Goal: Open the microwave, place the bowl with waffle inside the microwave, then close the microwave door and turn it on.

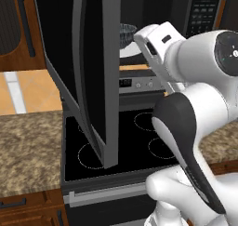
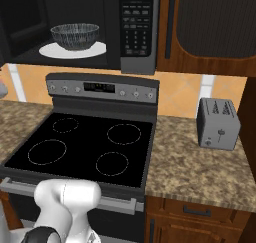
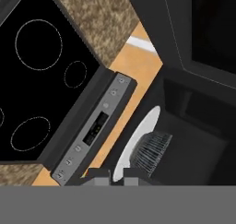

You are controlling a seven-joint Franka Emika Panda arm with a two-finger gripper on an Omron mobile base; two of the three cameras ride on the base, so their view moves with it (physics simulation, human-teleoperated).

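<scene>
A glossy white arm of rounded segments, with a dark grey joint cover and a round dark cap.

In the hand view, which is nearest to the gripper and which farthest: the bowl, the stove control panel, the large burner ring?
From the gripper:
1. The bowl, just above the fingertips, on the white turntable.
2. The stove control panel, to the left, outside the microwave.
3. The large burner ring, upper left on the glass top.

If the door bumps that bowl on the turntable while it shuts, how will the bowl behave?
The bowl looks rigid, small and probably light, so a bump would likely slide it across the smooth white turntable. Its wide, low shape suggests it wouldn't tip easily. The microwave door stands wide open, apart from it.
</scene>
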